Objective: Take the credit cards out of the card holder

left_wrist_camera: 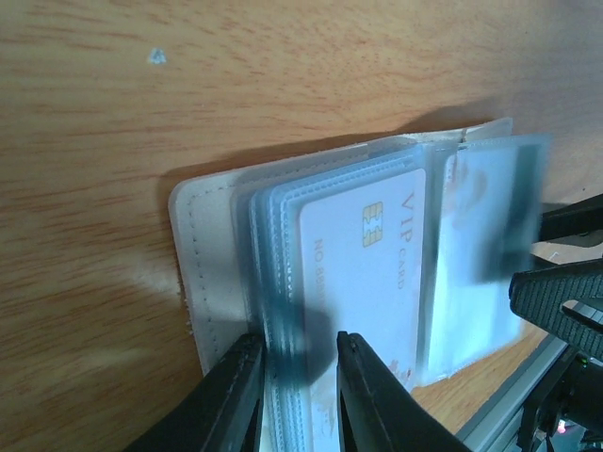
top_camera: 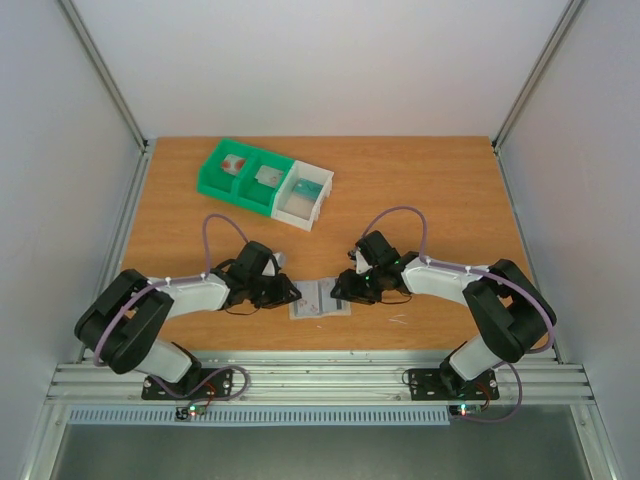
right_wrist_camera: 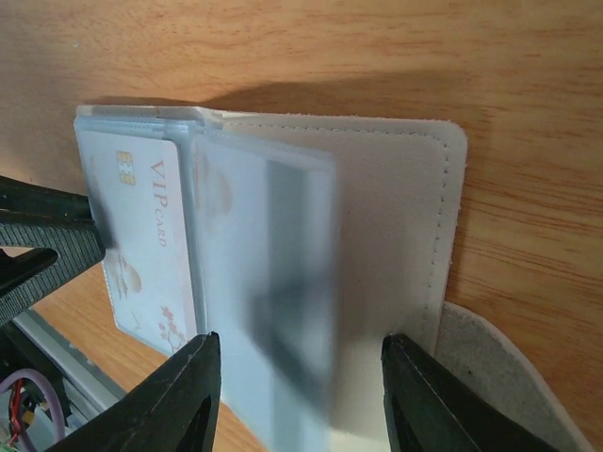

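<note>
Where it lies open, the card holder (top_camera: 318,299) runs left-right.

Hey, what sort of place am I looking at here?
Likely a robotics lab test cell: white panel walls, an aluminium extrusion mounting rail, and two black-and-white robot arms bolted to it.

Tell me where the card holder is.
In the top view the card holder lies open on the table near its front edge, between the left gripper and right gripper.

Setting: robot lab test cell. Evidence: white panel walls (top_camera: 300,60) left, right, far; aluminium extrusion rail (top_camera: 320,380) near edge; wooden table (top_camera: 440,190).
</note>
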